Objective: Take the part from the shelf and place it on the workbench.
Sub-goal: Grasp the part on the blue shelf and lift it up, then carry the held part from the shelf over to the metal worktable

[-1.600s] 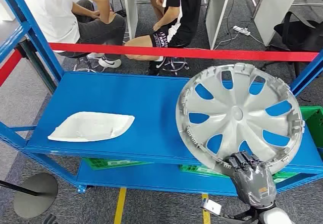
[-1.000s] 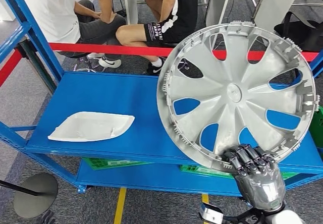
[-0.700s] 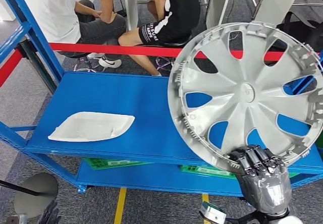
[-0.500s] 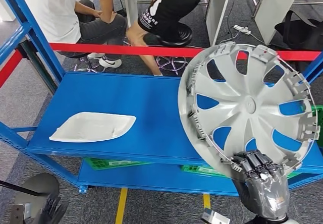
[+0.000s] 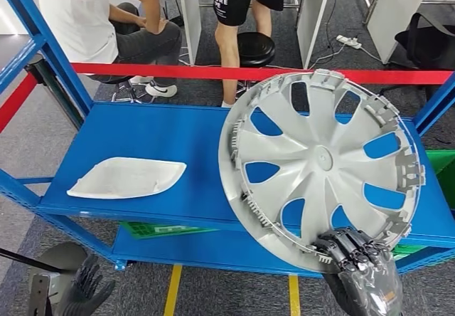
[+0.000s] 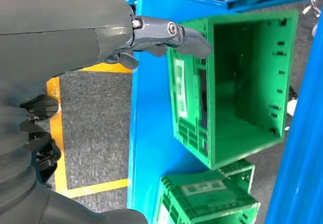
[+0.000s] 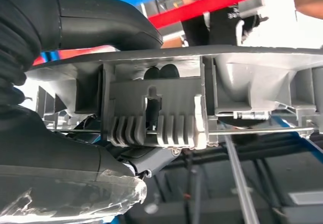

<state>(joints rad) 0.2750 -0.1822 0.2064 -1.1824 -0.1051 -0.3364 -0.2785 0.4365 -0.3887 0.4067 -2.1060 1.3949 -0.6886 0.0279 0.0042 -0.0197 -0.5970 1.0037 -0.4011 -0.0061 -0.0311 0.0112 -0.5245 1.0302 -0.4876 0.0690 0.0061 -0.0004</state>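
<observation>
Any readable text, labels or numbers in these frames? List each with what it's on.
"URE" over "ORE": partial white print on the standing person's black shorts, cut off by the frame edge.
White labels on the green crates: no print can be made out.
Small orange mark on the back of the right hand, which grips the hubcap: too small to read.

Our right hand (image 5: 365,277) is cut off by the head view's lower edge, and its fingers cover part of the hubcap (image 5: 320,166) rim. The hubcap hides part of the blue shelf (image 5: 161,145) behind it.
</observation>
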